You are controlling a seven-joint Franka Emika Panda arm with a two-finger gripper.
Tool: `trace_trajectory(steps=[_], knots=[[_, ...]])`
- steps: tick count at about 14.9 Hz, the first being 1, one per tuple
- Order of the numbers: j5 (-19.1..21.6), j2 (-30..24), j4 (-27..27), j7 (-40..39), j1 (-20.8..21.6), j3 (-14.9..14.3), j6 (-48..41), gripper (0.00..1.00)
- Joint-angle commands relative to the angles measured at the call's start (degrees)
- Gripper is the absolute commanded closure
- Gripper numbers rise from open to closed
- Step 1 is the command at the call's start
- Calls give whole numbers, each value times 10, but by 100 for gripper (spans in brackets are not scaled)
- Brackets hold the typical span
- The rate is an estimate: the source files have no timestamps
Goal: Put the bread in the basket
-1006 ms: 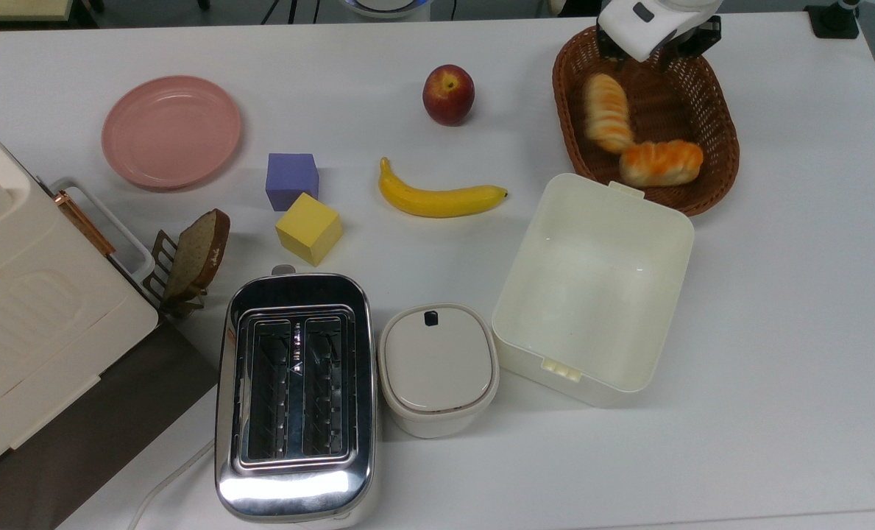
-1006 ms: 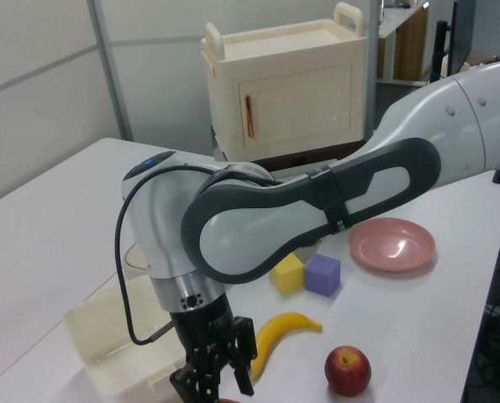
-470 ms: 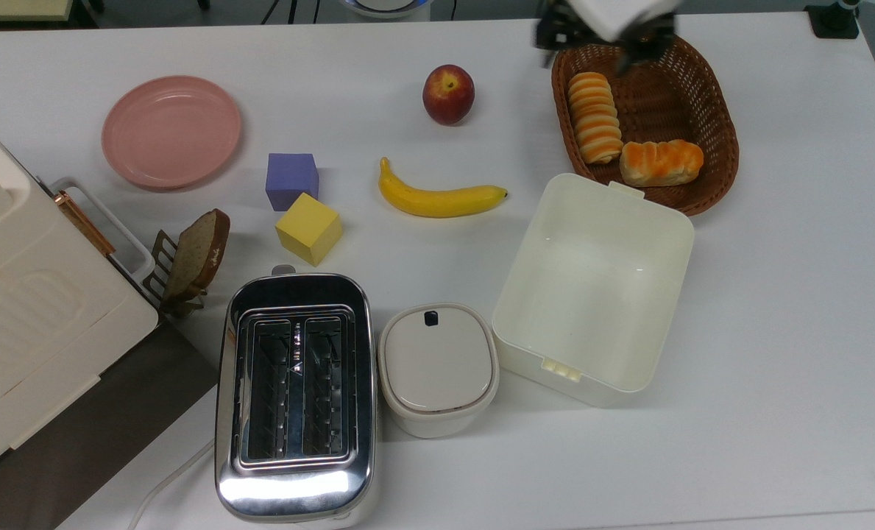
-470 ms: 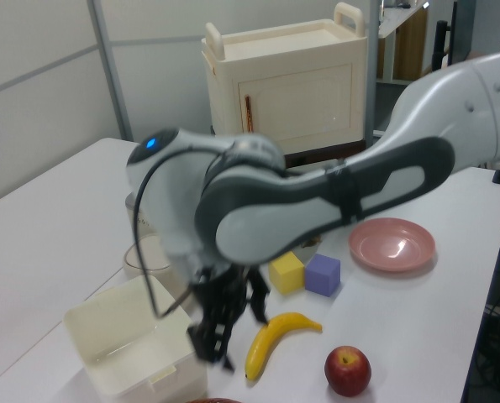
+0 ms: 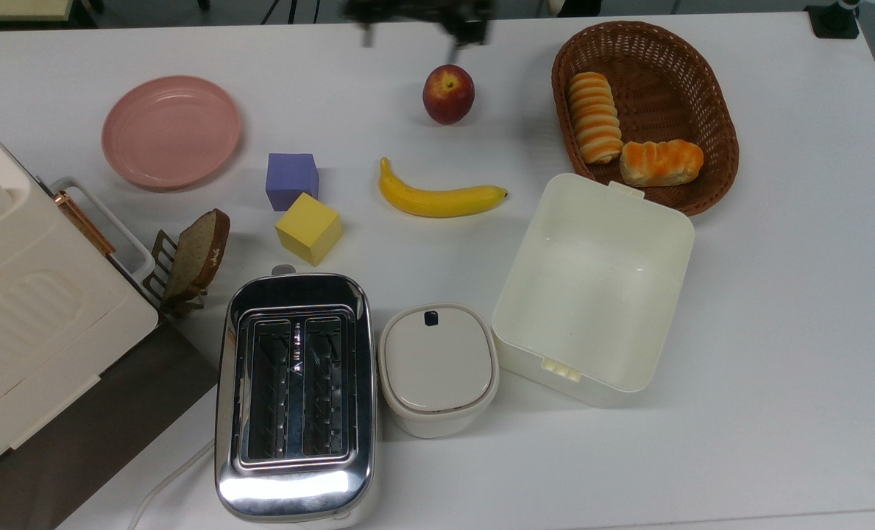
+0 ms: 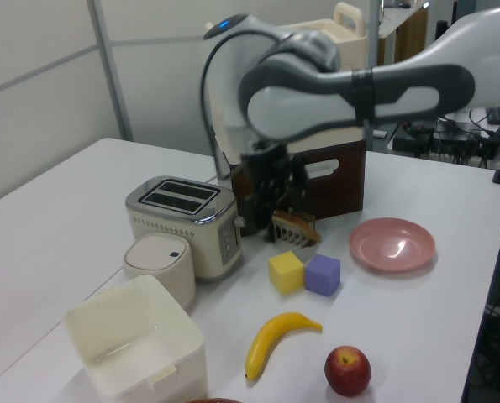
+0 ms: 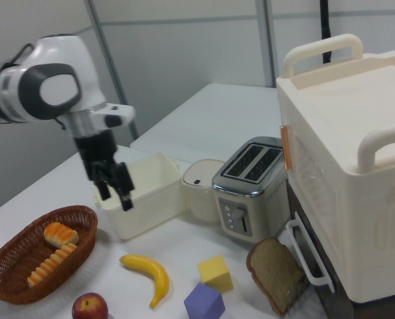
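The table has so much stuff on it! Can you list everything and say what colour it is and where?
bread: 1, orange-cream stripes, in the basket
basket: 1, brown wicker, top view's upper right
bun: 1, orange, in the basket beside the bread
box: 1, cream, below the basket
apple: 1, red, top middle
banana: 1, yellow, centre
cubes: 2, purple and yellow, touching
plate: 1, pink, upper left
bread slice: 1, brown, in a rack
toaster: 1, silver, bottom
lidded pot: 1, cream, beside the toaster
cabinet: 1, cream, left edge
end effector: 1, black, open, above the table
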Motion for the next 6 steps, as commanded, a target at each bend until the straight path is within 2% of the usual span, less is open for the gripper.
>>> trace_trajectory(steps=[1,3,6], knots=[[10,-7,-2,-41,-3,-46,-5,0],[32,-2,17,-43,-3,-64,-5,0],[76,-6,21,-45,1,-107,-5,0]])
